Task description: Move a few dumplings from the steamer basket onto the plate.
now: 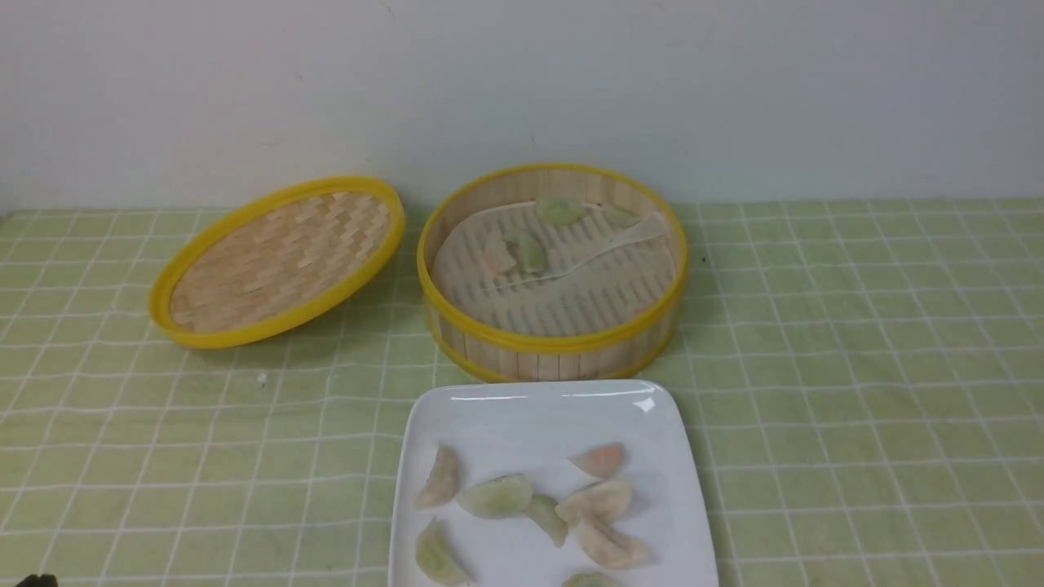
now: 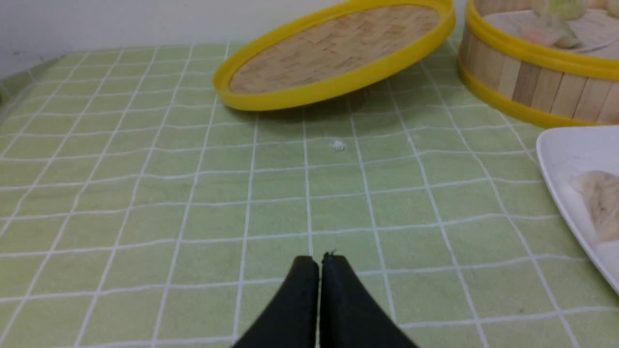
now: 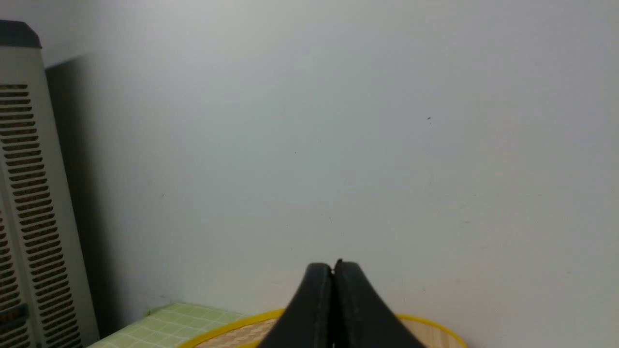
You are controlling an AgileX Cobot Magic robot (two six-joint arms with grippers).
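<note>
The steamer basket (image 1: pixel 555 341) stands at the back centre and holds several dumplings (image 1: pixel 528 251) on its liner, green and one pinkish. The white plate (image 1: pixel 530 412) lies just in front of it with several dumplings (image 1: pixel 497 496) on it. My left gripper (image 2: pixel 319 258) is shut and empty, low over the tablecloth to the left of the plate (image 2: pixel 561 150) and the basket (image 2: pixel 532 87). My right gripper (image 3: pixel 332 265) is shut and empty, raised and facing the wall. It is out of the front view.
The woven yellow-rimmed lid (image 1: pixel 277 261) leans tilted to the left of the basket and also shows in the left wrist view (image 2: pixel 333 48). A small white crumb (image 2: pixel 337 145) lies on the green checked cloth. A slatted grey appliance (image 3: pixel 29 193) stands by the wall.
</note>
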